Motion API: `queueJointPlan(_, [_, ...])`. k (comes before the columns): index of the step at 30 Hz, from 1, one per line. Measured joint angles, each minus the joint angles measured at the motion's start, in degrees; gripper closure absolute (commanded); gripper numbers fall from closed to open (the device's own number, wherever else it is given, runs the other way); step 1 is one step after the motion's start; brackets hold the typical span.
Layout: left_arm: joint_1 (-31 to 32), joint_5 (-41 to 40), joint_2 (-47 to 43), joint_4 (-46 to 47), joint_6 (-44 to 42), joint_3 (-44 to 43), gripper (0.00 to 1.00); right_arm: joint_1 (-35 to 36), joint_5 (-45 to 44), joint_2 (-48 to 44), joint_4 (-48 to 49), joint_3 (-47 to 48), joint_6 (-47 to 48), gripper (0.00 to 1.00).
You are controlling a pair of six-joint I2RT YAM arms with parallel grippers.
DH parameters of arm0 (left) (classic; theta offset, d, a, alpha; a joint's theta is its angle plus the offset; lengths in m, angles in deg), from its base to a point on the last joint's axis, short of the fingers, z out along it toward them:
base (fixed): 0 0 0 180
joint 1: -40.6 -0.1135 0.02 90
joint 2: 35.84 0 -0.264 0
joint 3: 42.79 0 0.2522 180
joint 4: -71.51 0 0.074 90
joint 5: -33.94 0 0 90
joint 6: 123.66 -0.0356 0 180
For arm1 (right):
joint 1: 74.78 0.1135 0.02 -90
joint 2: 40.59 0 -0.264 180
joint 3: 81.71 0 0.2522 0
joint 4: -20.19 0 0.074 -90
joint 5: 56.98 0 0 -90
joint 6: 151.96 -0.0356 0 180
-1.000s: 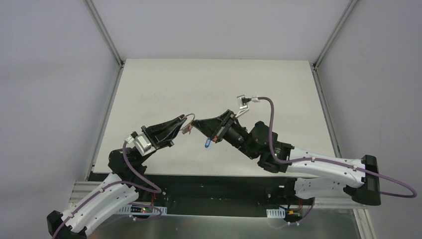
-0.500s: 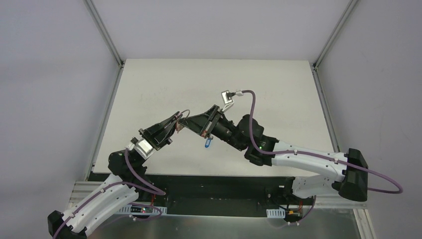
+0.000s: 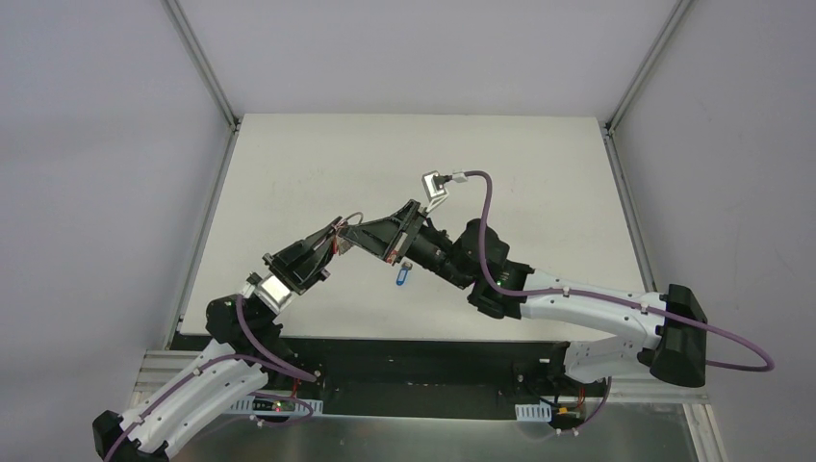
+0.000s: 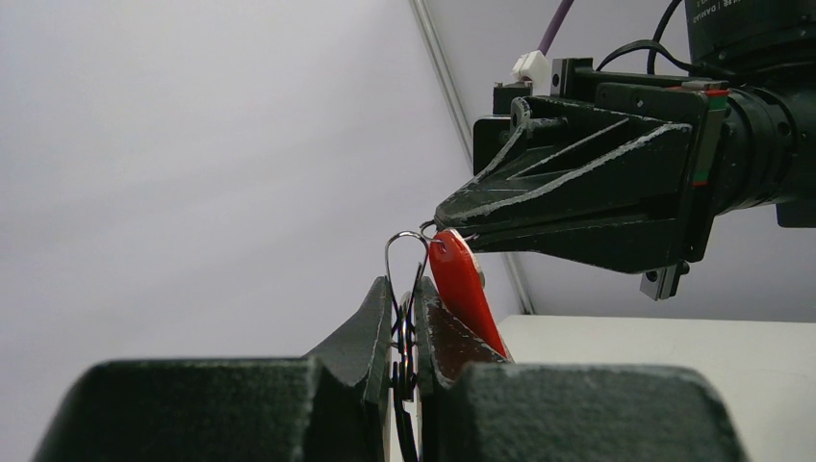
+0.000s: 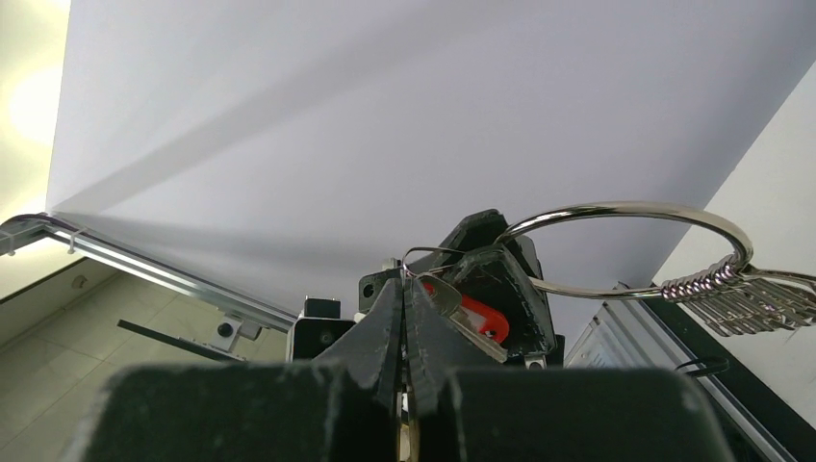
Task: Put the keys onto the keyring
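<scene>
On the table (image 3: pixel 539 173) | blue key (image 3: pixel 401 277) lies | right arm (image 3: pixel 577 303) overhangs it

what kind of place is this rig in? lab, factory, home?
Looks like a lab test cell: a bare white tabletop boxed in by plain walls on aluminium posts, left arm and right arm bolted at its near edge.

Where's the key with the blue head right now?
Top view: the blue-headed key lies on the table near its middle, just nearer the robot's bases than the right end effector.
</scene>
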Motion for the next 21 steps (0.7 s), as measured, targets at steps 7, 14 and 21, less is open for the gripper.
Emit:
queueJointPlan(7, [0.0,-0.96,-0.2,0.33,-0.13,0.0,1.0,-0.11,0.61,0.0,0.39,0.0,-0.44,1.0])
queueJointPlan(14, [0.0,-1.33,-0.2,0.63,-0.2,0.02,1.0,-0.17,1.14,0.0,1.46,-0.83,-1.53,1.0])
queueJointPlan(21, [0.0,-1.42,-0.39,0.68,-0.2,0.63,1.0,-0.7,1.44,0.44,2.82,-1.81,-2.64,1.0])
